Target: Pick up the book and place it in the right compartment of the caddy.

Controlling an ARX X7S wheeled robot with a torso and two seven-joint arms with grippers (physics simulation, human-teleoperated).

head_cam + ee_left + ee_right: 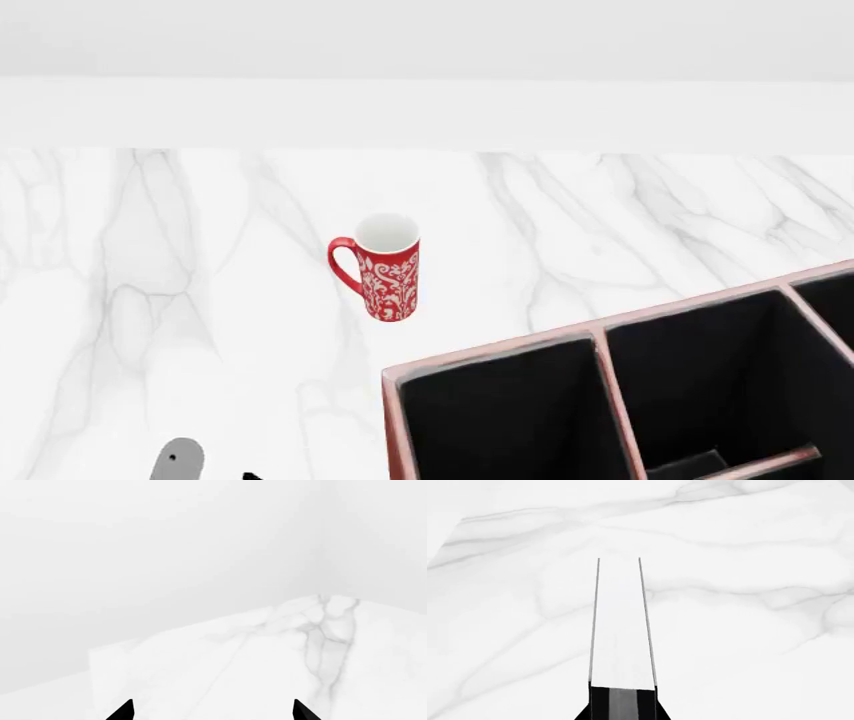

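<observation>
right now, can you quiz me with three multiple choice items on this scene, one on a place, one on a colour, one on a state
1. Where is the mug?
A. inside the caddy
B. upright on the table, apart from the caddy
C. lying on its side

2. What colour is the caddy's lining?
A. black
B. white
C. green

3. How is the left claw?
A. shut on the mug
B. open, holding nothing
C. shut on a spoon

Answers: 1 B, the head view shows it standing on marble, clear of the caddy's rim. 2 A, the compartments are dark inside. 3 B, the left wrist view shows its tips apart over bare marble.
</observation>
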